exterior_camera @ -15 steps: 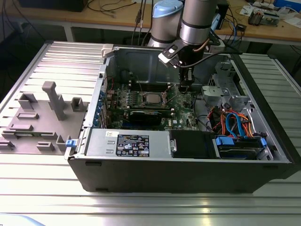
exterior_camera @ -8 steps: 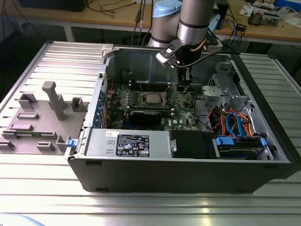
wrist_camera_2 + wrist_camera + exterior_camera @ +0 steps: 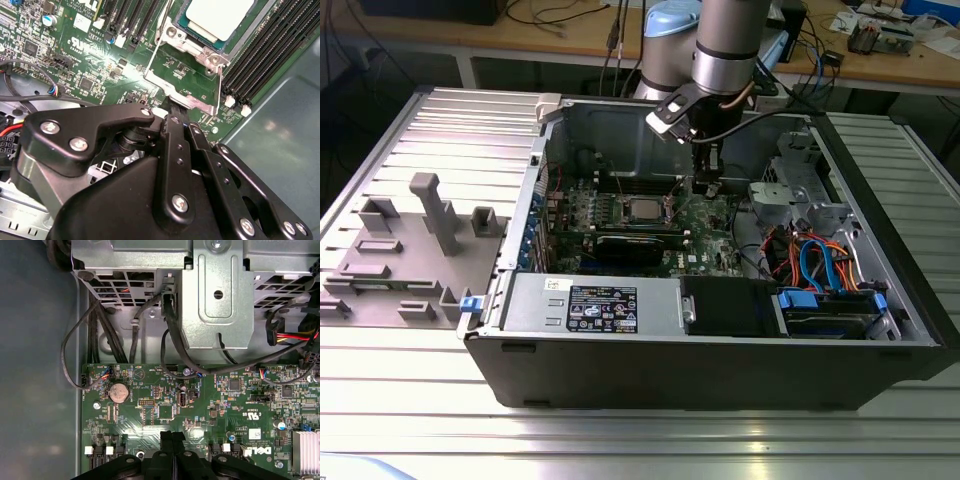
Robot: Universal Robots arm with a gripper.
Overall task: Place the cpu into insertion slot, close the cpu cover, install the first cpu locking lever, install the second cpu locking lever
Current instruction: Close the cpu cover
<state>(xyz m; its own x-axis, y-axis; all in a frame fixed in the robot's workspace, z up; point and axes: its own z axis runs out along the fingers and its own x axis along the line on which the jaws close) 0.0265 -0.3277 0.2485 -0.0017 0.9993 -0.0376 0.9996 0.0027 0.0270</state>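
Two memory-slot banks (image 3: 260,55) flank the cpu (image 3: 220,17) near the end effector (image 3: 173,111)

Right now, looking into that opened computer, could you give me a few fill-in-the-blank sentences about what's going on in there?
1. The cpu lies ____ the slot.
2. The cover is ____, not over the cpu.
3. The gripper has its fingers ____, with the tips by the cover's edge.
4. The board is coloured ____.
Missing words: in; open; shut; green.
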